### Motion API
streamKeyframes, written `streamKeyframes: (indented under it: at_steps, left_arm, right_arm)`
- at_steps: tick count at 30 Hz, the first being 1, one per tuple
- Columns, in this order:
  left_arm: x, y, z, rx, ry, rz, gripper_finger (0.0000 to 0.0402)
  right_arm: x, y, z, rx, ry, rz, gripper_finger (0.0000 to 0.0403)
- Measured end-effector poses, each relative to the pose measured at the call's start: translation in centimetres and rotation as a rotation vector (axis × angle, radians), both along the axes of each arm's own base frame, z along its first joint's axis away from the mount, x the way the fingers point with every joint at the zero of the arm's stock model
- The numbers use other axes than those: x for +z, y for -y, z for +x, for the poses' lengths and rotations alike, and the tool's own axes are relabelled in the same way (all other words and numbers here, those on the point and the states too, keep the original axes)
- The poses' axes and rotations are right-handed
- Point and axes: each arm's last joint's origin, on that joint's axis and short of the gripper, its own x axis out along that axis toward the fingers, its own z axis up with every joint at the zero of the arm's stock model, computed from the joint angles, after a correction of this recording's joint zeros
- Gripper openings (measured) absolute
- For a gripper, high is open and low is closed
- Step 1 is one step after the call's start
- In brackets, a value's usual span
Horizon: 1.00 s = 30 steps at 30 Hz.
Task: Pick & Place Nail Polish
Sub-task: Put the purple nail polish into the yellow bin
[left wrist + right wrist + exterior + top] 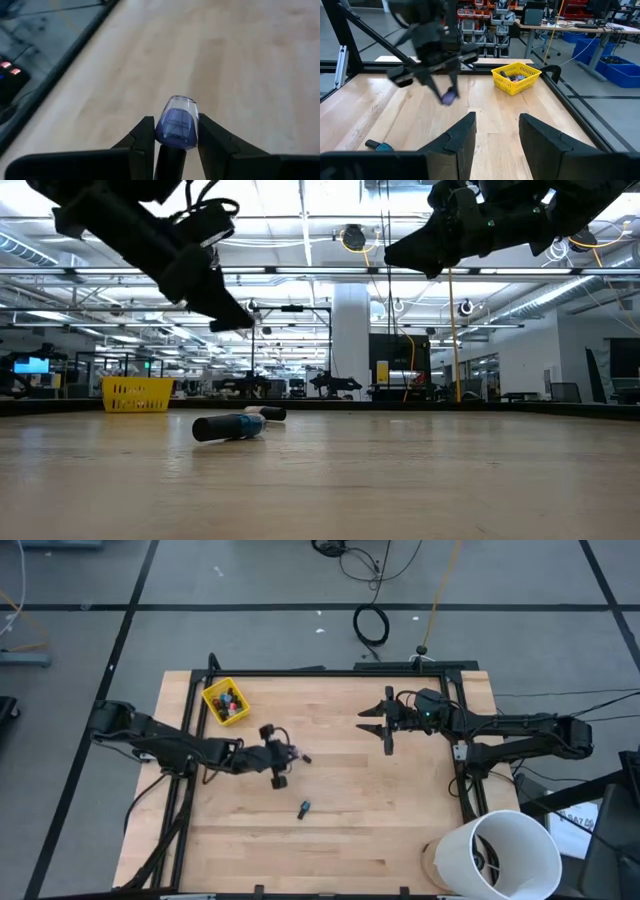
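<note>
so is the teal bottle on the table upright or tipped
Tipped: the teal bottle lies flat on its side on the table, dark cap sideways.

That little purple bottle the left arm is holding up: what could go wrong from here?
The left gripper pinches the purple bottle by its dark cap, its rounded end sticking out past the fingers, so it might slip and fall to the table. The yellow bin is small and already holds bottles, so a release off centre could miss it. A blue bottle lying on the table could roll if bumped.
</note>
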Motion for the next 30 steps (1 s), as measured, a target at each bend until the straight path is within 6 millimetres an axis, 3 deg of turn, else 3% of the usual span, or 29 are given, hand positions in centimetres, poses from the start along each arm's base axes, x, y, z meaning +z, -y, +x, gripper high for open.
streamKeyframes:
  at_steps: [7, 19, 24, 30]
  left_arm:
    - [1.6, -2.7, -1.1, 0.196, 0.071, -0.067, 0.0099]
    - [1.0, -8.7, -3.0, 0.608, 0.060, -0.158, 0.0099]
    - [0.5, -10.4, -4.0, 0.732, 0.037, -0.195, 0.0099]
    - [0.8, -11.7, -6.7, 0.921, -0.015, -0.181, 0.0099]
  right_arm:
    - [0.0, 0.0, 0.0, 0.000, 0.000, 0.001, 0.0139]
    - [0.0, 0.0, 0.0, 0.000, 0.000, 0.001, 0.0139]
    - [0.0, 0.0, 0.0, 0.000, -0.003, 0.001, 0.0139]
    - [-0.1, 0.0, 0.0, 0.001, -0.007, 0.001, 0.0139]
